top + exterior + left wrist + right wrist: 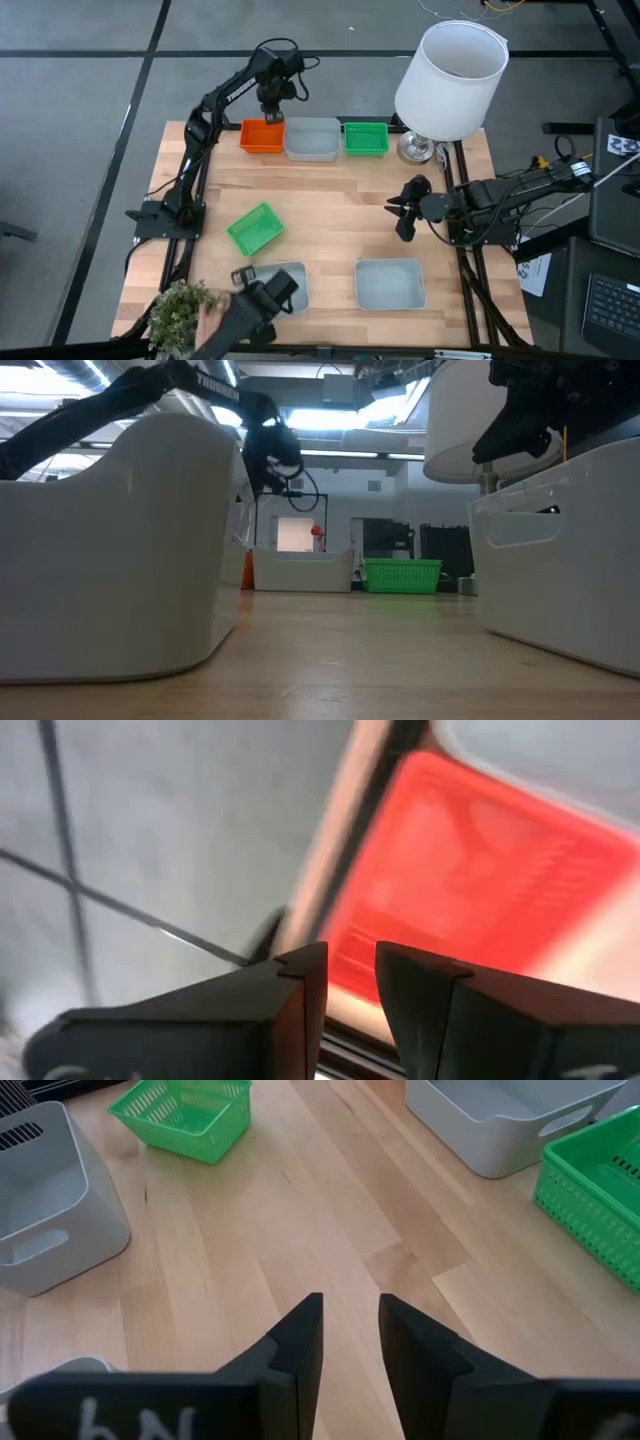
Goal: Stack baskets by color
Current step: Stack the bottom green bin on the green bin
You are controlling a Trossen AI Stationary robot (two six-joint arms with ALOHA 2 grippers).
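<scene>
Grey floor surrounds a pale wooden counter [330,230], with a big white lampshade [450,80] at its far right corner and a small potted plant [180,305] at the near left. From my seat, the left gripper [272,100] hangs directly over the orange basket [263,135] at the far edge; its fingers stand slightly apart with nothing between them, and the wrist view shows the orange mesh just below. So I judge the step in hand is letting go and lifting clear.

To do it well, I would rise straight up before swinging away, so a fingertip does not catch the rim and drag the basket off the far edge, which lies right behind the gripper. A grey basket [312,140] sits touching the orange one on the gripper's right, with a green basket [366,138] beyond.

The right gripper [405,212] waits over bare wood mid-counter, fingers parted, empty. A loose green basket [255,228] lies well to its left, a grey basket [390,283] nearer me, and another grey basket [283,285] beside that.
</scene>
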